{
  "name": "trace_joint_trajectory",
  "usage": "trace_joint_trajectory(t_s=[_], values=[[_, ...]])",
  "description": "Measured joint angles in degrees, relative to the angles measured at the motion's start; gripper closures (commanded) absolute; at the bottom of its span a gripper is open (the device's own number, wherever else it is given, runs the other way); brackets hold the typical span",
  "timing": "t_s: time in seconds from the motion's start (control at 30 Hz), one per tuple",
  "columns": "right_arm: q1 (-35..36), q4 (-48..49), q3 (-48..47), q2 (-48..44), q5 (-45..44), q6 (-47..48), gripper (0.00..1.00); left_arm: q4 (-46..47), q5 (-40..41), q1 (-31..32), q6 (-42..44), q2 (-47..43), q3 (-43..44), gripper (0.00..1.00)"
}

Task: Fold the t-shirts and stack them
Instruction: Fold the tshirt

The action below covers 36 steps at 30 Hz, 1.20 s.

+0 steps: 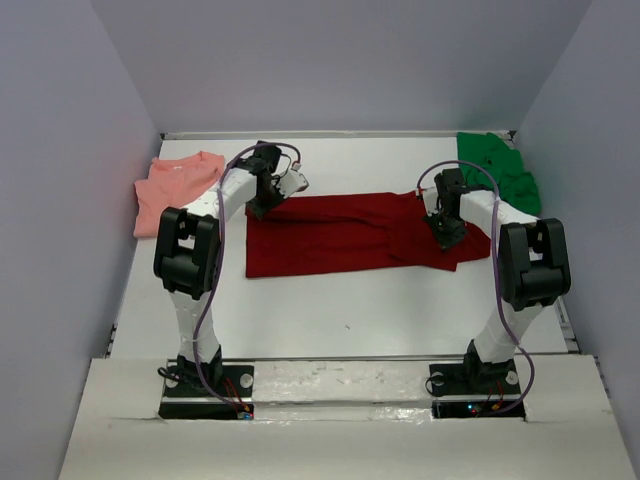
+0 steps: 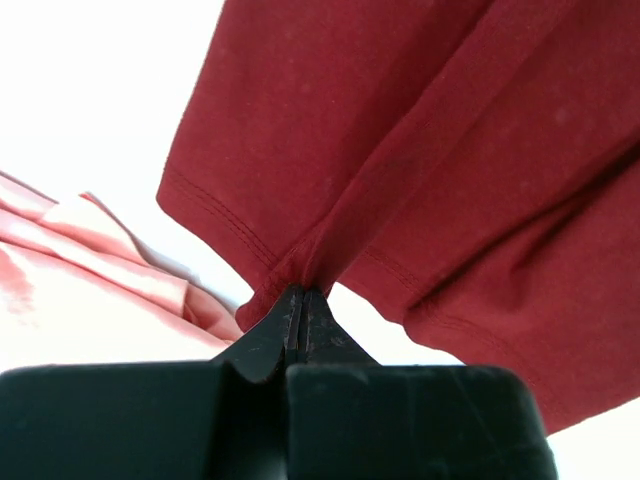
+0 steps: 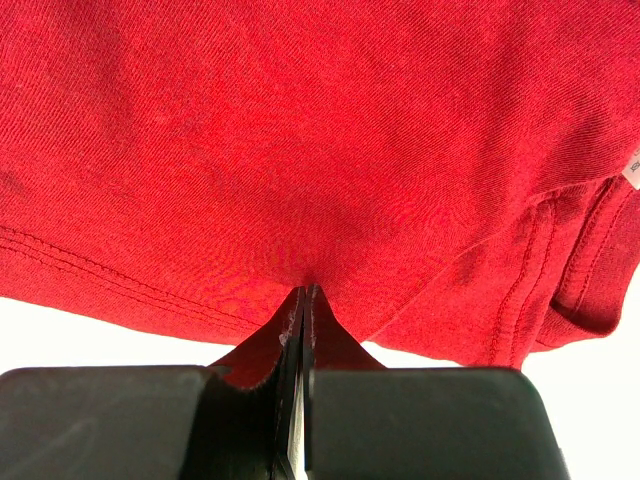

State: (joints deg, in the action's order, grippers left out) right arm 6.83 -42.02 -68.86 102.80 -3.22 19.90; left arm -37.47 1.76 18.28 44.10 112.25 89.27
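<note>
the task looks to be in its early part. the dark red t-shirt point(image 1: 340, 235) lies across the middle of the bench point(image 1: 340, 315), stretched sideways as a long band with its neck end toward the right arm. it seems partly folded along its length, though the layers are hard to count from above.

the left pincer point(image 2: 301, 298) is closed on a pinch of a hemmed edge at the shirt's left end, the cloth bunching into the tips. the right pincer point(image 3: 305, 295) is likewise closed on the shirt's edge at the other end, near the collar point(image 3: 585, 280) and its small label point(image 3: 630, 172). both arms grip the same garment, one at each end, which reads as a fold in hand rather than a finished one.

the salmon pink t-shirt point(image 1: 172, 190) sits loosely rumpled at the far left of the bench, near the red shirt's left end, and neither pincer touches it. the bright green t-shirt point(image 1: 498, 168) is heaped in the far right corner. neither shows any fold, and no stack exists yet. judged from this, the red shirt's folding has to be finished, the pink and green ones folded, and all three laid one upon another.
</note>
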Motion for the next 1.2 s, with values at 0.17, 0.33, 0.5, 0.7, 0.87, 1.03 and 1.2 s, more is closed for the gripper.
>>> trace_joint_trajectory(t_s=[0.17,0.33,0.5,0.7,0.87,1.03,1.2], values=[[0.0,0.0,0.0,0.0,0.0,0.0,1.00,-1.2,0.0,0.0,0.0,-0.2,-1.6,1.00],[0.0,0.0,0.0,0.0,0.0,0.0,1.00,-1.1,0.7,0.2,0.0,-0.2,-3.5,1.00],[0.0,0.0,0.0,0.0,-0.2,0.0,1.00,-0.4,2.3,0.4,0.0,-0.2,-6.1,1.00],[0.0,0.0,0.0,0.0,-0.2,0.0,1.00,2.1,4.4,0.8,-0.3,-0.2,-8.3,1.00],[0.0,-0.1,0.0,0.0,-0.2,0.0,1.00,4.6,6.5,1.1,-0.7,-0.1,-9.5,0.84],[0.0,-0.4,0.0,0.0,-0.2,0.0,0.98,5.7,8.1,1.9,-1.6,0.4,-10.6,0.59],[0.0,-0.8,0.0,0.0,-0.2,0.1,0.87,6.6,11.1,3.1,-1.5,0.4,-13.0,0.55]])
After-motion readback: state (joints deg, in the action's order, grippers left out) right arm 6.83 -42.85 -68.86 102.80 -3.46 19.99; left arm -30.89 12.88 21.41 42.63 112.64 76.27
